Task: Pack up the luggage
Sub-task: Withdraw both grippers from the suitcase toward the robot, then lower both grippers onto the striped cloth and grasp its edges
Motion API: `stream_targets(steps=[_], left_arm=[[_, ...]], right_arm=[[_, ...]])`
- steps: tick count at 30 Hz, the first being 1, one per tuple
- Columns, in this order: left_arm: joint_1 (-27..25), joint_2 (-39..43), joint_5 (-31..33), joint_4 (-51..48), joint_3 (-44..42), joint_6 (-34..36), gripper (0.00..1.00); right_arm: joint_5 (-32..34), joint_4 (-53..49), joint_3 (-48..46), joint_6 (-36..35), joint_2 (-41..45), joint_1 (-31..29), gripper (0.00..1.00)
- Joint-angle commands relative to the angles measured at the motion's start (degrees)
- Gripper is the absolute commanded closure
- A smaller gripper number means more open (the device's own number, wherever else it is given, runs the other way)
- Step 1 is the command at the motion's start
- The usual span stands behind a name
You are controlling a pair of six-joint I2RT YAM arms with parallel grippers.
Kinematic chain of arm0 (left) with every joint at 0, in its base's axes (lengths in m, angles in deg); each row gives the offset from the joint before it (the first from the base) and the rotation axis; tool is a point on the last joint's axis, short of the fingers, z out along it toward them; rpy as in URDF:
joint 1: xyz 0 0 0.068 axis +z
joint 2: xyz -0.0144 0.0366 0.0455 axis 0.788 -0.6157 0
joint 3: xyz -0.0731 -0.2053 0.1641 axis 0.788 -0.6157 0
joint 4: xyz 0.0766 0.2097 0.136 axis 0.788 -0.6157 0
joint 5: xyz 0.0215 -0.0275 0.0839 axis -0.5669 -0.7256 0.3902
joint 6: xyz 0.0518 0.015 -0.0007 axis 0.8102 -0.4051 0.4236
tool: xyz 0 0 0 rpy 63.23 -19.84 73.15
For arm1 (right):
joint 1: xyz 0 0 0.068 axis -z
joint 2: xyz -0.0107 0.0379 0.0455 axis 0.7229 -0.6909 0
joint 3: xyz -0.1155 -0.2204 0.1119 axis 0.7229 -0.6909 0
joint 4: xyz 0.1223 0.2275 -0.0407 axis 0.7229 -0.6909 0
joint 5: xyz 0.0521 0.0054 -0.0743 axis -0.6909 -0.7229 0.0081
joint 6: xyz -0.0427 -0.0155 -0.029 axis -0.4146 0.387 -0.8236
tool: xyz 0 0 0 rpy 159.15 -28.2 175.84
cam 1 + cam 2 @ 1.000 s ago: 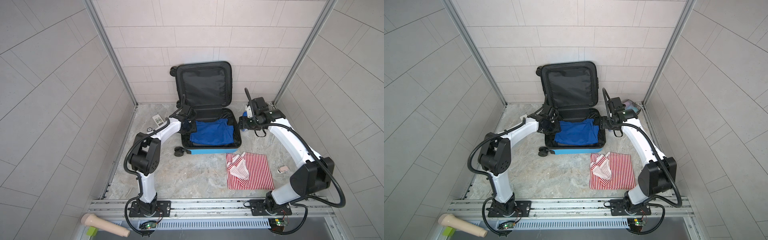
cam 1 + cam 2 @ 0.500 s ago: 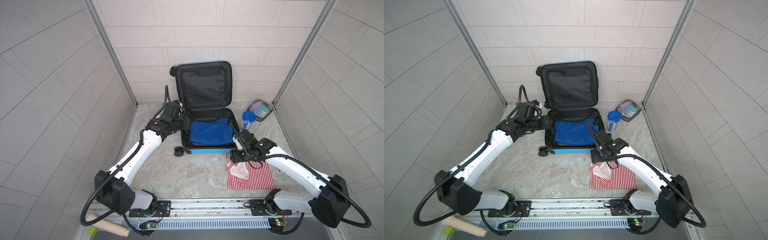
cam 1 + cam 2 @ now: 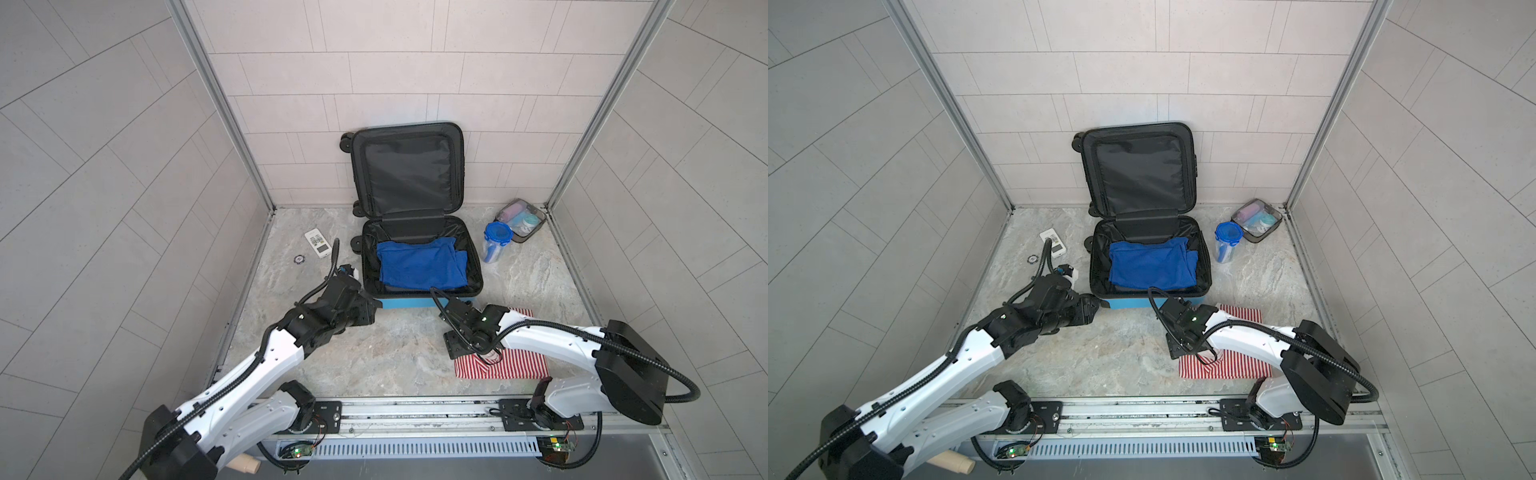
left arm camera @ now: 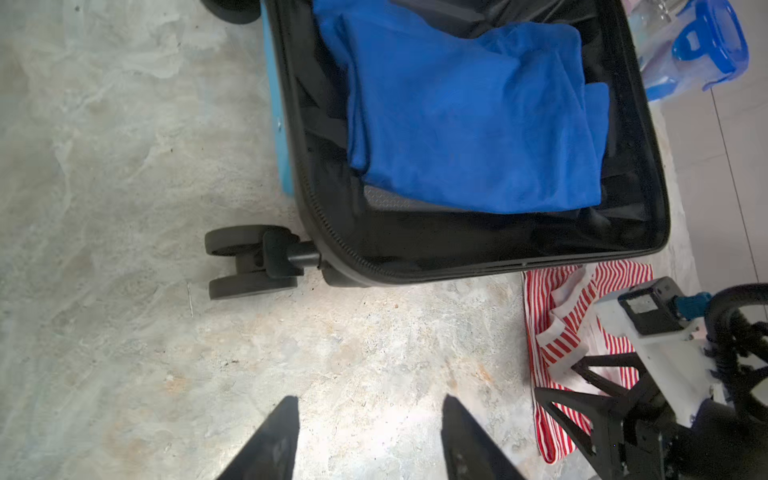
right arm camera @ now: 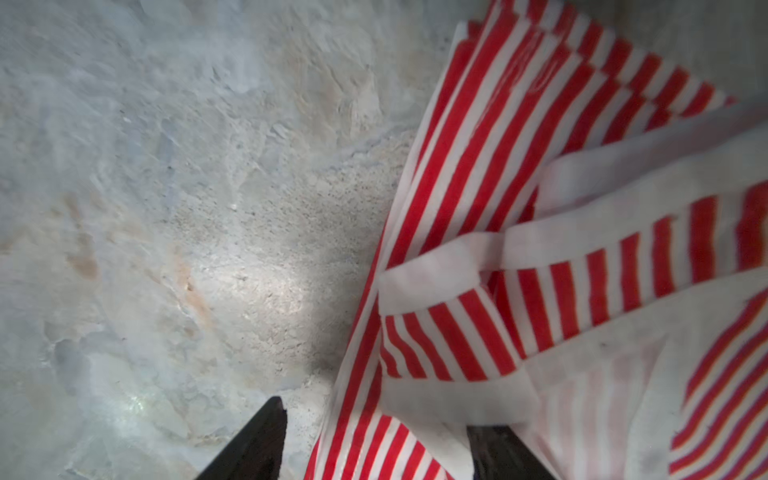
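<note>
Standing spread-fingered, left gripper faces luggage; right gripper, also spread, straddles striped cloth; remote's print unreadable.

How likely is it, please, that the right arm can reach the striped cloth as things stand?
Likely yes: its open pincer hovers at the edge of the cloth, with nothing in between.

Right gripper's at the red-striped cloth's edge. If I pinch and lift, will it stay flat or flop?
Probably flops: the red-striped cloth lies in loose folds, so it should drape from the right gripper. Likely light, since it looks thin. Its layers look separate, so an edge pinch may unfold it.
</note>
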Motion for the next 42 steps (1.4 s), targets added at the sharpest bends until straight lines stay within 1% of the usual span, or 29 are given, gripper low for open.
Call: stream_targets(steps=[1,3,5,9,13,18,22,26,30,35,38,40,42], left_arm=[[-0.53,1.94,0.40,4.33,-2.97,-5.51,0.37],[-0.88,2.10,0.00,4.82,-3.52,-5.84,0.35],[-0.94,1.97,-0.41,4.90,-3.52,-5.78,0.34],[-0.96,2.14,-0.55,5.04,-3.21,-5.32,0.31],[-1.02,1.87,-1.11,5.65,-3.33,-5.36,0.31],[-1.30,1.84,-1.82,5.96,-3.72,-5.53,0.31],[-1.87,2.16,-2.62,6.90,-5.27,-6.22,0.31],[-1.92,1.94,-4.59,9.34,-7.69,-7.79,0.31],[-1.92,1.78,-5.12,9.53,-9.15,-8.89,0.31],[-1.92,2.74,-4.27,9.66,-12.04,-10.78,0.31],[-1.95,4.05,-4.24,9.48,-14.30,-12.67,0.31],[-1.93,5.57,-4.13,9.48,-16.11,-13.73,0.31],[-1.91,7.39,-3.57,9.80,-17.85,-15.20,0.29]], right_arm=[[3.38,2.08,-1.14,2.51,-0.97,-0.69,0.30],[4.20,2.56,-1.88,2.65,-1.16,-0.75,0.32],[4.97,3.12,-2.76,2.94,-1.50,-0.75,0.38],[5.36,4.19,-4.02,3.37,-2.80,-0.75,0.58],[5.26,4.34,-4.38,3.66,-3.06,-0.90,0.75],[4.85,3.77,-4.31,4.35,-1.31,-2.24,0.84],[3.82,2.48,-2.45,4.62,-0.94,-5.15,0.92],[3.16,2.10,0.10,4.97,-1.15,-8.72,0.95],[1.30,3.27,3.40,4.85,-2.50,-11.91,0.98],[-1.89,5.23,8.20,3.26,-4.94,-14.68,0.98],[-4.49,7.34,10.32,2.48,-6.83,-15.17,0.98],[-6.14,8.51,11.44,2.20,-8.19,-15.21,0.97],[-7.05,9.10,12.60,2.07,-9.71,-15.17,0.91]])
